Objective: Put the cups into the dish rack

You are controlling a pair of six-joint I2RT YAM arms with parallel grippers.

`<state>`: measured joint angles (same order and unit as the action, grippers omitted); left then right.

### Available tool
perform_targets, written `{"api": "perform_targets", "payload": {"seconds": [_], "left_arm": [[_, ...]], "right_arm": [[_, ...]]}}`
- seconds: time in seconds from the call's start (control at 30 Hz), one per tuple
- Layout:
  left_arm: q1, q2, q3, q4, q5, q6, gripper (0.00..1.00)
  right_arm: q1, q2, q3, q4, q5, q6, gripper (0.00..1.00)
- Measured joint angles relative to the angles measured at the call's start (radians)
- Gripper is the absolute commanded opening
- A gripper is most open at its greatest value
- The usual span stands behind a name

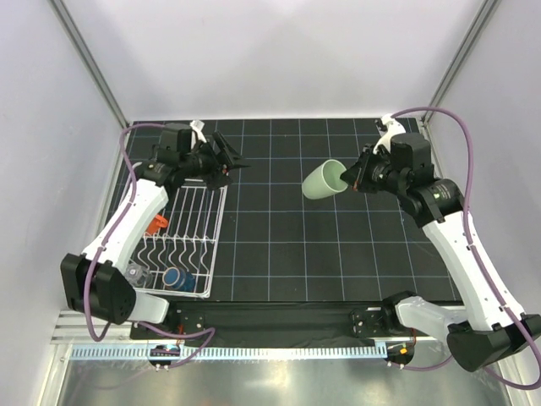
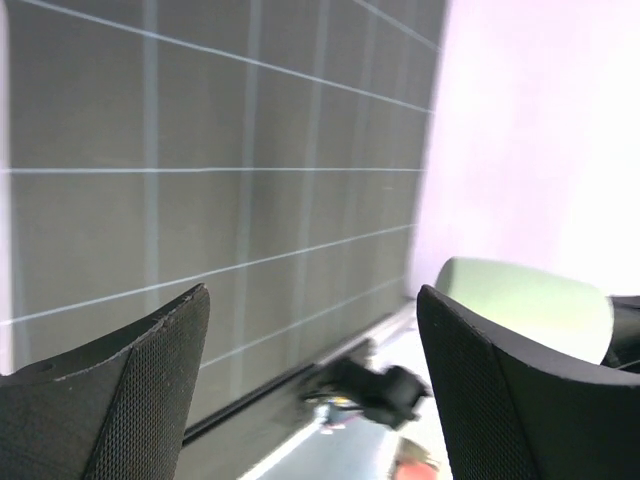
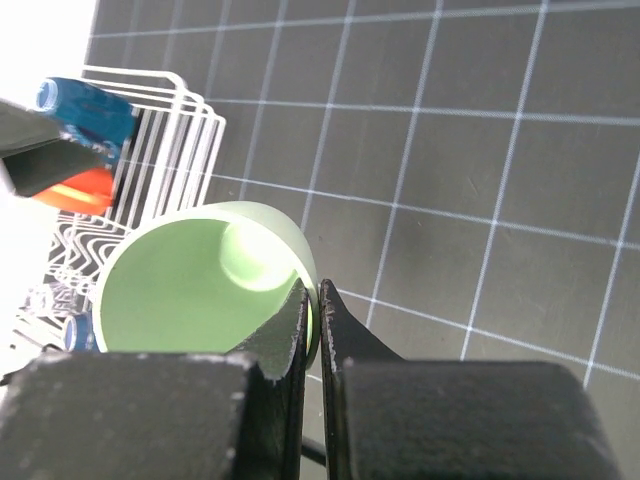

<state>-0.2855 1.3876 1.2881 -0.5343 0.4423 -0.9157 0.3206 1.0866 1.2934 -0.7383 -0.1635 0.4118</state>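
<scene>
Table [image 1: 338,254] with black surface ruled in a white grid; white wire dish rack [image 1: 203,228] standing on it along the left edge, towards the near-left corner

The pale green tumbler [image 3: 200,285] looks like smooth, slightly shiny plastic, the dish rack [image 1: 203,224] is white coated wire, the table [image 1: 338,245] is dark and matt, and the pads [image 2: 140,400] of the left hand [image 2: 312,295] have a fine rough grain.

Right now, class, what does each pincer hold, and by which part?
Right pincer: pale green tumbler, pinched at its rim, one finger inside. Left pincer: open, holding nothing.
</scene>
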Motion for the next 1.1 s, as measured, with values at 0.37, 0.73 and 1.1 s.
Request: {"api": "perform_targets", "payload": {"seconds": [0.37,0.73,1.1], "left_arm": [[-0.002,0.073,-0.103,0.494,0.206,-0.397,0.85],[-0.009,0.073,-0.254,1.040,0.328,-0.615,0.87],[-0.081,0.073,-0.257,1.386,0.411,-0.738,0.88]], "right_arm": [[-0.002,0.054,0.135,0.002,-0.168,-0.013,0.04],[-0.003,0.095,0.153,0.183,-0.454,0.109,0.04],[-0.024,0.092,0.068,0.383,-0.592,0.248,0.04]]}}
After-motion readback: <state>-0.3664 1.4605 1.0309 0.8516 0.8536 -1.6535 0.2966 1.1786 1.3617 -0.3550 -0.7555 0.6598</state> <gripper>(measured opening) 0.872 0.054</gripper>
